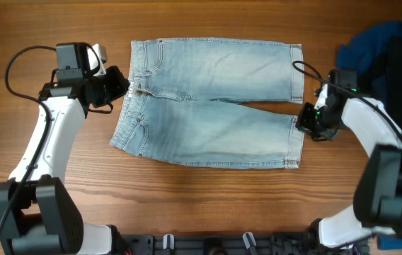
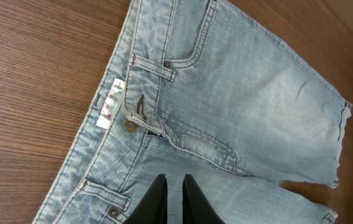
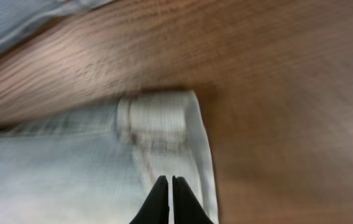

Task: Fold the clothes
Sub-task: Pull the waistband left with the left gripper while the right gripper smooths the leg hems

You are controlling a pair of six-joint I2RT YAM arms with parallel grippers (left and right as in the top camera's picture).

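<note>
Lying flat on the table [image 1: 208,205], the denim shorts [image 1: 215,103] point their waistband leftward. Slightly spread, the left pincer [image 2: 175,186] hovers above the fly; the right pincer [image 3: 168,180], pressed together, sits over a hem cuff.

The overhead view looks straight down from high up, taking in the whole desk [image 1: 208,205] and denim shorts [image 1: 208,106]. The left wrist view looks past its own fingers [image 2: 156,200], near the waistband [image 2: 111,106], facing the legs. The right wrist view (blurred, nearest of all) looks past its fingers [image 3: 157,202] at one cuffed hem corner [image 3: 158,118]. All three share the shorts.
</note>
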